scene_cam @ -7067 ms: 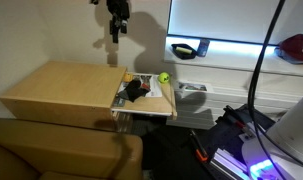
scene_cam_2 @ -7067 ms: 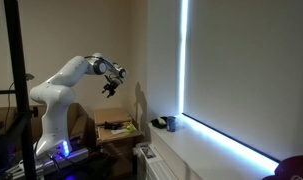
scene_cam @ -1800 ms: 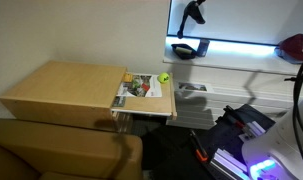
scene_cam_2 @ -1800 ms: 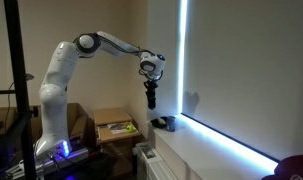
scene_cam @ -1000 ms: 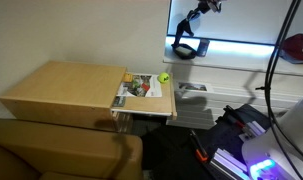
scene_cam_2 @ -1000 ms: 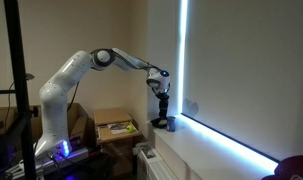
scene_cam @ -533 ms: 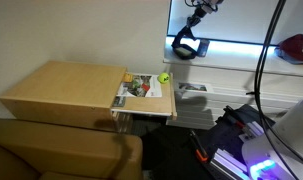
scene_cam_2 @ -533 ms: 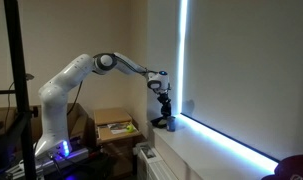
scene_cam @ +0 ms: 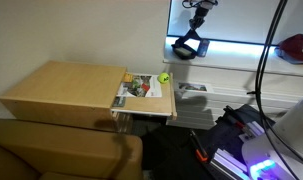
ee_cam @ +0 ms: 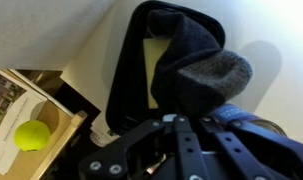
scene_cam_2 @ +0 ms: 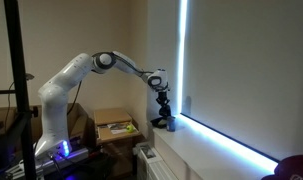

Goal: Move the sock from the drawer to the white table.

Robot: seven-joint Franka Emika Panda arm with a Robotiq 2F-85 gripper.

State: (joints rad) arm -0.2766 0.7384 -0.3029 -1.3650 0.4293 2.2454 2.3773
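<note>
The sock (ee_cam: 196,70) is dark grey and bunched, and my gripper (ee_cam: 181,120) is shut on it. In the wrist view it hangs over a black open-topped holder (ee_cam: 126,80) with a yellowish inside. In both exterior views the gripper (scene_cam: 198,22) (scene_cam_2: 163,103) hangs just above the left end of the white windowsill (scene_cam: 236,57) (scene_cam_2: 223,152), with the sock (scene_cam_2: 166,115) reaching down to the black holder (scene_cam: 185,47). The open drawer (scene_cam: 143,97) sticks out of the wooden cabinet (scene_cam: 61,88), lower and to the side.
The drawer holds a magazine (scene_cam: 141,86) and a yellow-green tennis ball (scene_cam: 163,77) (ee_cam: 33,134). A red object (scene_cam: 294,47) lies farther along the white windowsill. A bright window strip runs behind it. A brown couch (scene_cam: 61,150) stands in front of the cabinet.
The arm has come down a little toward the white windowsill with the sock it picked up from the drawer, settling over the black holder. The drawer's other contents have not moved.
</note>
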